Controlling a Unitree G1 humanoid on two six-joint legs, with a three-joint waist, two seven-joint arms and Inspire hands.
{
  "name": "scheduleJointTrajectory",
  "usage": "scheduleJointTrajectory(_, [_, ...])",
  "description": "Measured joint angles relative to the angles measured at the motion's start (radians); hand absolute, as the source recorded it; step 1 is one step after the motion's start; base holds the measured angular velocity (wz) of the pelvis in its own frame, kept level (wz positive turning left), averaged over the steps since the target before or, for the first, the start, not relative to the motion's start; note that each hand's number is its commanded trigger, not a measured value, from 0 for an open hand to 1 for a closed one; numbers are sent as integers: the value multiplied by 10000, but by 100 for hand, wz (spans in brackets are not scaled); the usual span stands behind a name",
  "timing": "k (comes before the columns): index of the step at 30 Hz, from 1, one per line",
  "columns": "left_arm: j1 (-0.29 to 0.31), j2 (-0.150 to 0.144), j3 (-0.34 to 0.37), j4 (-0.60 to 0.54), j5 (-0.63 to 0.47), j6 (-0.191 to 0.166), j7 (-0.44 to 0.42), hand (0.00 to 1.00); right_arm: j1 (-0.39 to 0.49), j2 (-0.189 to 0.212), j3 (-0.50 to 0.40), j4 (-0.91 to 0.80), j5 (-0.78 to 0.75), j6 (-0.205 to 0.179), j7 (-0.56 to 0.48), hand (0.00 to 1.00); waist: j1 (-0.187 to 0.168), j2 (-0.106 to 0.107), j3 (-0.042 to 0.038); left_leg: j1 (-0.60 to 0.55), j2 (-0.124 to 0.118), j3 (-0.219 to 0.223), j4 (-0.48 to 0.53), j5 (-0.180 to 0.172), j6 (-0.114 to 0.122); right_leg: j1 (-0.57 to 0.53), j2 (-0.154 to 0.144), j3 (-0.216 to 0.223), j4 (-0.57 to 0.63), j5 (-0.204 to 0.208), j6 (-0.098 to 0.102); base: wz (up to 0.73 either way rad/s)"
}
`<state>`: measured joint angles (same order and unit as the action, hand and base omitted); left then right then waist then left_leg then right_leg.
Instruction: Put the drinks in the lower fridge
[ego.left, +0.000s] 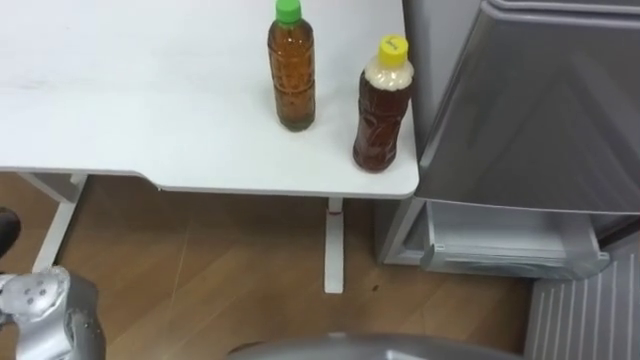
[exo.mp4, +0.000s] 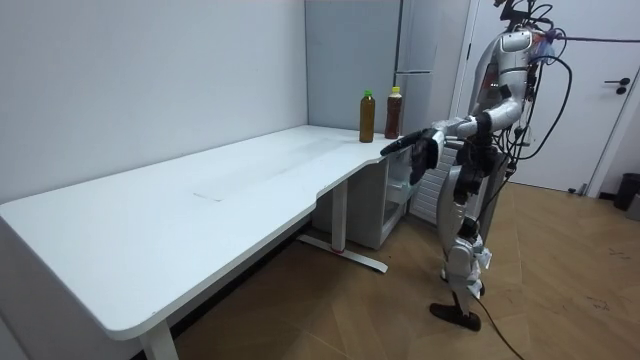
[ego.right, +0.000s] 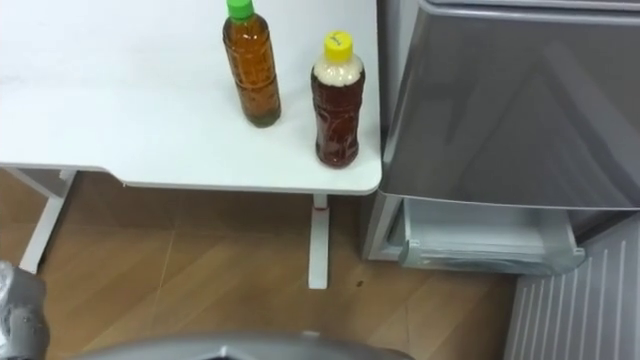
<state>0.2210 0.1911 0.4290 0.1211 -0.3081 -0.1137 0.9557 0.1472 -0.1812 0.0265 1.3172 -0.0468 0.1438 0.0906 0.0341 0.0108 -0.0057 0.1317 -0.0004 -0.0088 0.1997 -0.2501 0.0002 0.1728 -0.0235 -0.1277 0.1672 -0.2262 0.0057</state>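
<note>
The white table (ego.left: 120, 90) took up the upper left of the eye views, with the grey fridge (ego.left: 540, 110) standing hard against its right end. Below the fridge's upper door a pale drawer stuck out over the wooden floor (ego.left: 220, 280), so the lower compartment looked open and ready. The robot stood at that corner, facing table and fridge.

Both drinks stood upright on the table's near right corner, close together but apart. The green-capped bottle (ego.left: 291, 75) stood further in. The yellow-capped bottle (ego.left: 382, 110) stood nearest the fridge and close to the table's edge.

In the room view the left hand (exo.mp4: 418, 152) hung out in front over the table's end. Its fingers drooped loose and held nothing, short of both bottles.

Both looked like full plastic bottles, so probably fairly weighty, firm enough to squeeze, and smooth enough to slip. The best hold seemed to be around the middle of the body, below the shoulder and never by the cap. The yellow-capped one's moulded waist offered a natural seat. A clumsy nudge there could tip it off the edge.
</note>
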Motion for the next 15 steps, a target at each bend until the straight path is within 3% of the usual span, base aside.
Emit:
scheduleJointTrajectory(8, [-145,295,-213,-2719,1690,-116,-1101,0,-11,-170,-132,171,-73,-436,605,0,-88,29,8,33,-54,-194,72,14,21,28,-29,-26,-6,0,0,3])
scheduleJointTrajectory(12, [-184,337,-257,-4214,1934,-255,-2301,0,-70,-172,-493,435,-142,-608,730,0,-272,-41,167,-114,-80,-243,194,15,24,15,-58,-115,-22,-1,2,5])
scheduleJointTrajectory(15, [-433,335,-663,-4569,1940,-249,-3149,0,-78,-132,-479,456,-443,-630,857,0,-324,26,199,-219,-91,-247,251,18,29,2,-58,-141,-120,1,5,5])
